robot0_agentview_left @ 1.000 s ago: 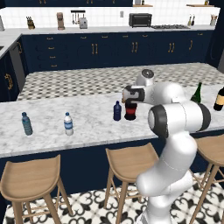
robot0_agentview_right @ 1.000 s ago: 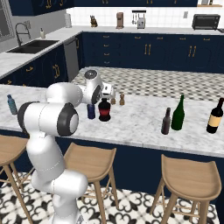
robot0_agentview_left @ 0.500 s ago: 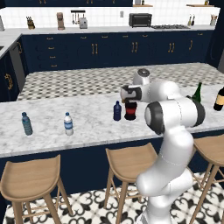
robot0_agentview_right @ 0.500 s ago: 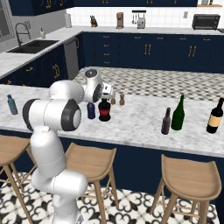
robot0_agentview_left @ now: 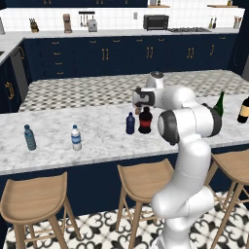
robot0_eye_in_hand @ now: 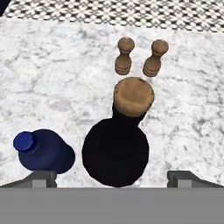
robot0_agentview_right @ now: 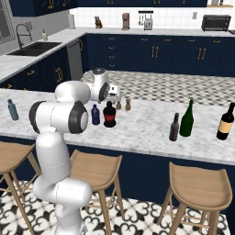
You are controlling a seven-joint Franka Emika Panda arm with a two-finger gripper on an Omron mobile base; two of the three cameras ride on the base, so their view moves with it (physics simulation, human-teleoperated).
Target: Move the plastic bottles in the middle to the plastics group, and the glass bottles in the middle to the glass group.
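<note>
Claw over the squat bottle, fingers spread wide, nothing held.

Left to right on the counter: two clear water bottles far left, then the navy bottle just beside the squat bottle, the slim dark bottle and the green and cream-label wine bottles well right. Squat bottle stands upright, cork pointing up at the claw, centred between the fingertips. Arm reaches forward, hand pointing down at a forward tilt. Looks like next is a straight drop onto the neck; the navy bottle sits close to one fingertip.
</note>
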